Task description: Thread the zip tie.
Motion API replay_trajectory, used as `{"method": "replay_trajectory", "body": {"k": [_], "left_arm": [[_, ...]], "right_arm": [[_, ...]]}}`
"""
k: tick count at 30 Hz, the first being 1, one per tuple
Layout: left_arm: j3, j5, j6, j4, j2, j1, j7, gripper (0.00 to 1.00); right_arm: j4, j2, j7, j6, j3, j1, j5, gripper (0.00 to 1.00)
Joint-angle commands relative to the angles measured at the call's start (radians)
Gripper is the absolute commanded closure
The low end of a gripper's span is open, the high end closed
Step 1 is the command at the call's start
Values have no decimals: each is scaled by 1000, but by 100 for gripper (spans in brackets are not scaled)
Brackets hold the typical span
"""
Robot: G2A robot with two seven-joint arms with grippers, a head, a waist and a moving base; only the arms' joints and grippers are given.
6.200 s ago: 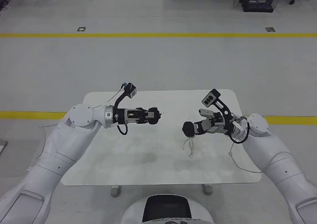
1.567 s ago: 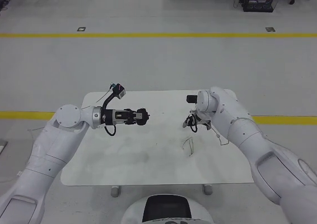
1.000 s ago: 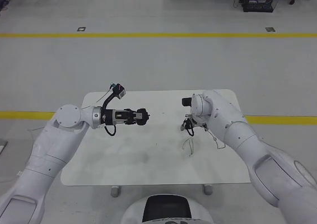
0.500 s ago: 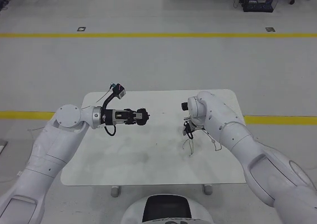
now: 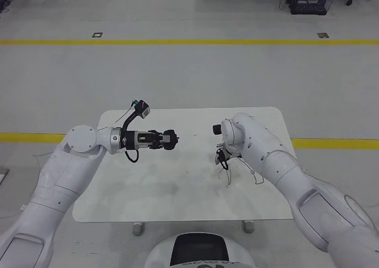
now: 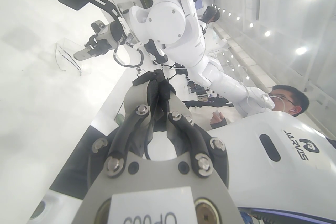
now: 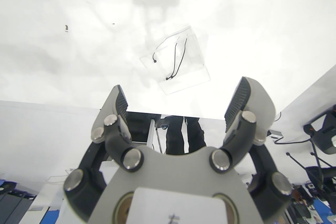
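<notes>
ok, pick-up step: right gripper (image 7: 182, 93) hangs spread wide just above the clear tray (image 7: 193, 78), right of centre in the top view, with black zip ties (image 7: 175, 62) lying loose inside. next move calls for a straight drop and a fine pinch on one thin strap; tray walls and neighbouring ties crowd it. left gripper (image 5: 175, 139) hangs left of centre over the table (image 5: 142, 194), pressed together; can't tell if it pinches anything.

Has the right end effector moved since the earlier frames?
Yes. The right end effector has come down toward the table top, closing on the clear box, which has stayed put.
</notes>
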Motion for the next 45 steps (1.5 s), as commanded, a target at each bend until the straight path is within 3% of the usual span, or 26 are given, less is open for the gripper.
{"method": "replay_trajectory", "body": {"k": [1, 11, 20, 22, 24, 31, 45], "left_arm": [[0, 0, 0, 0, 0, 0, 0, 100], [0, 0, 0, 0, 0, 0, 0, 100], [0, 0, 0, 0, 0, 0, 0, 100], [0, 0, 0, 0, 0, 0, 0, 100], [0, 0, 0, 0, 0, 0, 0, 100], [0, 0, 0, 0, 0, 0, 0, 100], [0, 0, 0, 0, 0, 0, 0, 100]], "right_arm": [[-11, 2, -1, 0, 1, -7, -2, 0], [23, -8, -1, 0, -83, 3, 44, 0], [23, -8, -1, 0, -83, 3, 44, 0], [11, -6, -38, -19, -69, -15, 68, 0], [10, -4, -43, 0, -60, -20, 58, 0], [28, -18, -17, 0, 22, -42, -5, 0], [69, -110, -1, 0, 114, -95, -239, 0]]}}
